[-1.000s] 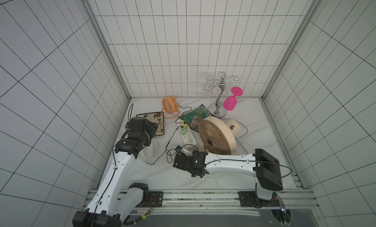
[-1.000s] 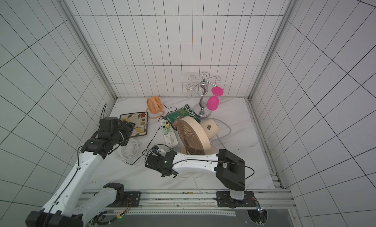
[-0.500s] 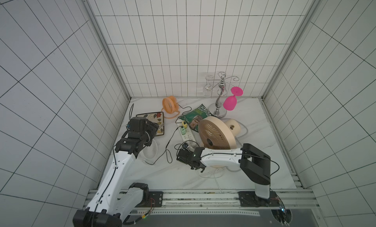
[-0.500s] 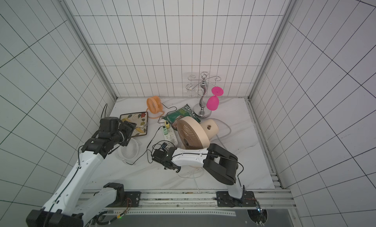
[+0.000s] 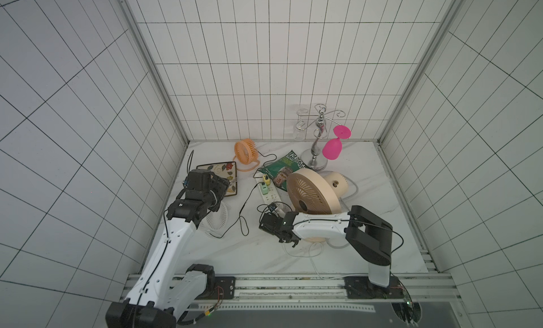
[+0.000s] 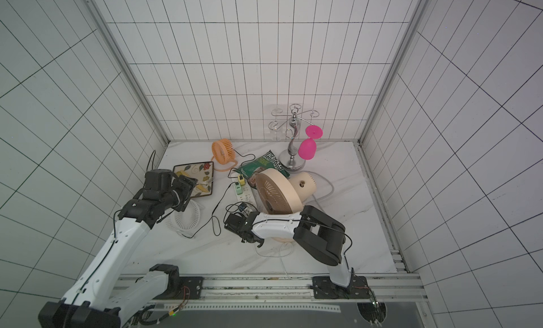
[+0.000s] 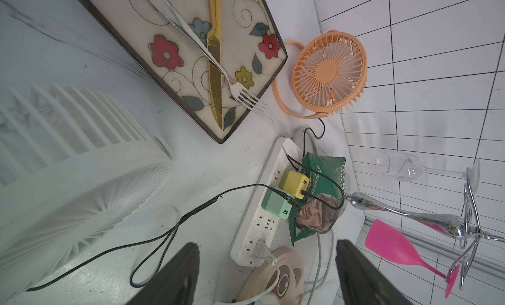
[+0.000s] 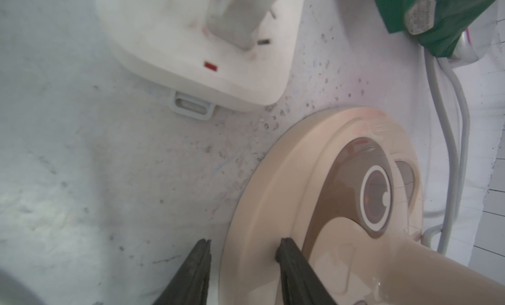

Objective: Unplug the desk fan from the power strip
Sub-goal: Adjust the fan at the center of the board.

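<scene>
Floral square plate (image 7: 240,44) by side wall; silver fork (image 7: 191,34) crossing gold knife (image 7: 214,57) on it. Orange mini fan (image 7: 328,72) near back wall. White mini fan (image 7: 68,167) just beside plate. Green chip bag (image 7: 328,164). Chrome glass stand (image 5: 316,153): pink glass (image 5: 332,149), clear glass (image 7: 396,167) hanging inverted.

The crinkly green chip bag (image 6: 266,167) w/ a man's face on it has big white letters near its top edge. In a top view they look like "REAL", but they're too small to be sure. In the left wrist view, small white words run along the bag (image 7: 328,167), too blurry to read.
</scene>
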Controlling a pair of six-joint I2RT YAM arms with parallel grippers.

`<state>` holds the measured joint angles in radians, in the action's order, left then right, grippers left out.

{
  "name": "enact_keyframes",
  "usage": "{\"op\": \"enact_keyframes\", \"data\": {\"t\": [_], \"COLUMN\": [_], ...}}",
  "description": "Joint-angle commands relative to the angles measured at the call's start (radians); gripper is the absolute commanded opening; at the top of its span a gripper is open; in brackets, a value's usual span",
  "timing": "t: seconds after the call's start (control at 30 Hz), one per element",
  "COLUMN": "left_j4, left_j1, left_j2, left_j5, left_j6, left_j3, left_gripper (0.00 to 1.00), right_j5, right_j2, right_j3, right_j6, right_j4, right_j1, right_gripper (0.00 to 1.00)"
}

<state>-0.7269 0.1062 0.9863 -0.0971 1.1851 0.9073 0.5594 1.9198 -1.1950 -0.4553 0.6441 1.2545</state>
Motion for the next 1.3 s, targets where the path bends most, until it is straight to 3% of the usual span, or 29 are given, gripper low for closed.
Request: {"op": "enact_keyframes", "data": {"t": [0.0, 0.67, 0.93, 1.1, 1.27], "left_j4": [0.002, 0.045, 0.070, 0.072, 0.070], "left_j1": [-0.005, -0.005, -0.004, -0.004, 0.005], "left_j2": [0.010, 0.053, 0.074, 0.074, 0.074], "left_j5": [-0.007, -0.032, -0.042, -0.051, -0.070], "left_j6": [-0.004, -0.012, 0.003, 0.005, 0.022], "left_j3": [-0.010, -0.046, -0.054, -0.058, -0.083], "left_gripper": [0.80, 0.80, 0.80, 0.80, 0.79], "right_j5": [-0.020, -0.001, -0.048, -0.131, -0.210], "right_j2": [0.001, -0.080, -0.193, -0.160, -0.093], "right_j3": [0.087, 0.203, -0.003, -0.159, -0.320], "right_j6": [-0.056, -0.082, -0.044, -0.060, -0.099], "right_j4": [0.072, 0.067, 0.130, 0.162, 0.221], "right_j1": [-0.062, -0.240, -0.180, -0.172, -0.190], "right_gripper": [0.44, 0.44, 0.51, 0.61, 0.64]}}
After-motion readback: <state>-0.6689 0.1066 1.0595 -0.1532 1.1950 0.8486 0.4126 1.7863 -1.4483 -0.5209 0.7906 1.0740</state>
